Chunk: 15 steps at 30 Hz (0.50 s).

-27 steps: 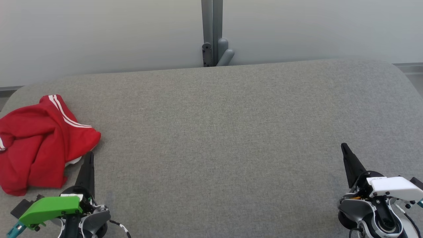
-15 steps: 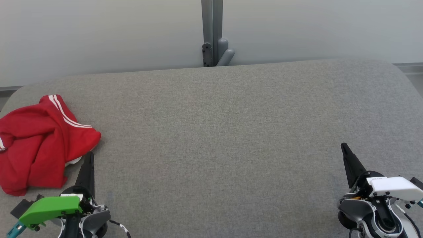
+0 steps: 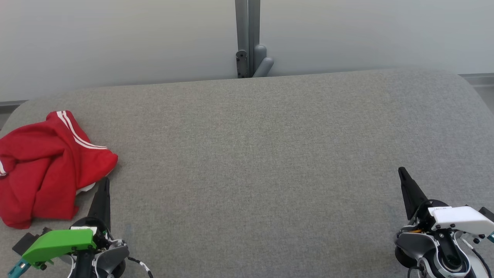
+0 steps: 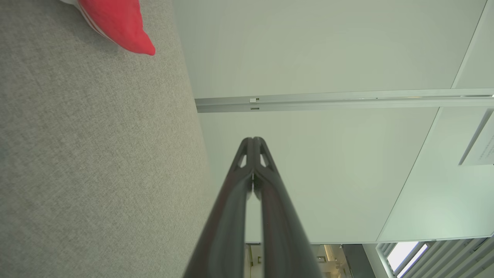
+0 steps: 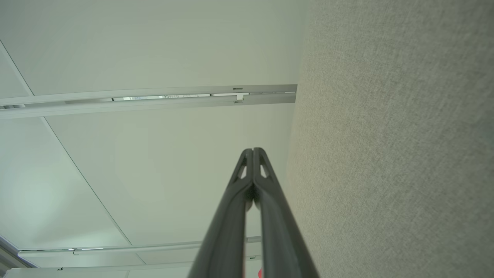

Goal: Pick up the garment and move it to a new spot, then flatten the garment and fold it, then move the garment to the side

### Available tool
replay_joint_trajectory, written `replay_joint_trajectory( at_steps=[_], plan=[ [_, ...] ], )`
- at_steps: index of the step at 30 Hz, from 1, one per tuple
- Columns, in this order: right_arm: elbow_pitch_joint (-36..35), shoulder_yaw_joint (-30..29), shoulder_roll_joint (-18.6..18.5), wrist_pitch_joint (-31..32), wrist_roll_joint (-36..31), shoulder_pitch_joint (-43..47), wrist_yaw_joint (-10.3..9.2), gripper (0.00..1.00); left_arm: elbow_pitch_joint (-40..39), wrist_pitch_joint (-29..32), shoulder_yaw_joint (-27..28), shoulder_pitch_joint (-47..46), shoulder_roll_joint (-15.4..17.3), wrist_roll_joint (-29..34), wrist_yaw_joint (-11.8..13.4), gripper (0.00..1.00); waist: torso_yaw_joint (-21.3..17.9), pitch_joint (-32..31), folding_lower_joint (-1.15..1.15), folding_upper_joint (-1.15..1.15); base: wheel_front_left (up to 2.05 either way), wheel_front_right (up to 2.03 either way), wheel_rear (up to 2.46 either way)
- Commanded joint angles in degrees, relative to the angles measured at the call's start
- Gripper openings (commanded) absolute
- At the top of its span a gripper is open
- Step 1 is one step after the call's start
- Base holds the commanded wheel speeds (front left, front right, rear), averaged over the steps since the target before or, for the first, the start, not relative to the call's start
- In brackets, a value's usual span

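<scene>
Red garment (image 3: 42, 166) with white stripes lies crumpled at the left end of the grey table (image 3: 251, 154). The left gripper (image 3: 104, 183) rests just beside it, fingers pressed together and empty. The right gripper (image 3: 402, 172), likewise closed, rests well apart.

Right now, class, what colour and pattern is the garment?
The garment is red with white stripes; head view shows it best.

right claw (image 5: 253, 150) — tips pressed together | grey fabric surface (image 5: 386, 154) at right | pale wall (image 5: 154, 46)
</scene>
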Motion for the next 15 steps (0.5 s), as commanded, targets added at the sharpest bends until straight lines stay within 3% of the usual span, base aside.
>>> replay_joint_trajectory(
  at_steps=[1, 15],
  plan=[
    [-0.21, -0.15, -0.27, 0.03, 0.32, -0.47, 0.02, 0.0, -0.28, 0.07, 0.28, -0.55, 0.31, -0.03, -0.33, 0.0, 0.0, 0.0, 0.0, 0.42, 0.0, 0.0, 0.0],
    [-0.21, -0.15, -0.27, 0.04, 0.32, -0.47, 0.02, 0.0, -0.28, 0.07, 0.28, -0.55, 0.31, -0.03, -0.33, 0.0, 0.0, 0.0, 0.0, 0.42, 0.0, 0.0, 0.0]
  ],
)
